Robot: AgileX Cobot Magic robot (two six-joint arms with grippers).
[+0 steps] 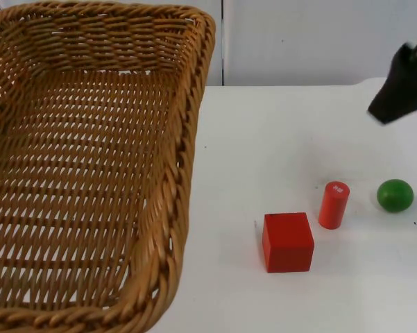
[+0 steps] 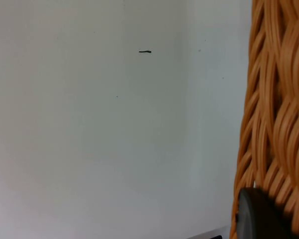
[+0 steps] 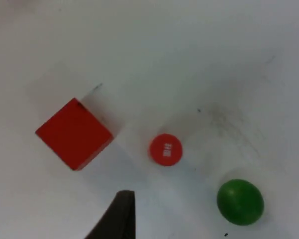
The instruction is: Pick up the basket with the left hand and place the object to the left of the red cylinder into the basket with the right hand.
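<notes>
The big basket (image 1: 90, 173) was up close to the top camera, its rim pinched by the left gripper (image 2: 261, 216). The red cube (image 1: 288, 241) sat on the white desk (image 1: 264, 139), just left of the red cylinder (image 1: 334, 205). The right gripper (image 1: 402, 87) hung high above; I cannot tell if its fingers were spread.

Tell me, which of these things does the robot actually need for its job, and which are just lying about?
Needed:
wicker basket, lifted by the left gripper
red cube, left of the red cylinder
right gripper, above the table's far right

Lying about:
green ball, right of the cylinder
</notes>
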